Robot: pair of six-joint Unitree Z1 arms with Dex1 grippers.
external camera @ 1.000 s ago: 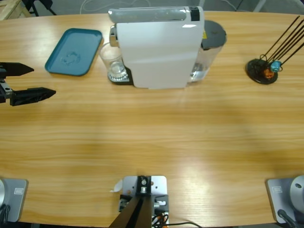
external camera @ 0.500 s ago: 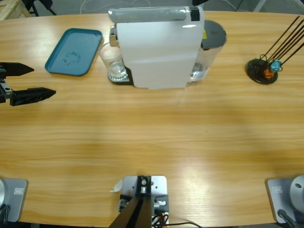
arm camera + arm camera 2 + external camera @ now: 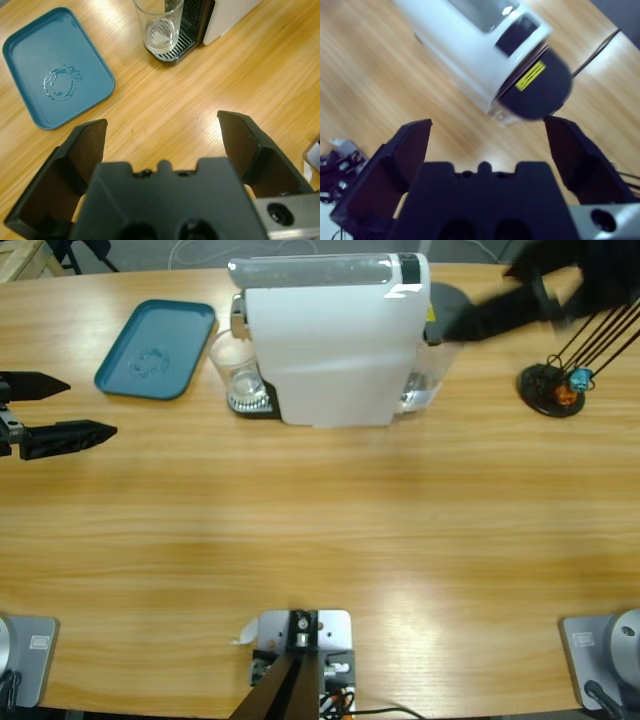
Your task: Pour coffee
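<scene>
Now right tool (image 3: 470, 322) above coffee machine (image 3: 330, 340).

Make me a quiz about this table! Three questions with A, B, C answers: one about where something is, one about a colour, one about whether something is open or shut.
1. Where is the clear glass?
A. on the tray
B. on the coffee machine's drip grate
C. in a gripper

2. What colour is the tray?
A. red
B. yellow
C. teal blue

3. How are the left gripper's jaws?
A. open, holding nothing
B. shut on the glass
C. shut on the tray

Answers:
1 B: the left wrist view shows the glass standing on the grate.
2 C: it looks teal in both views.
3 A: bare table shows between the jaws.
</scene>
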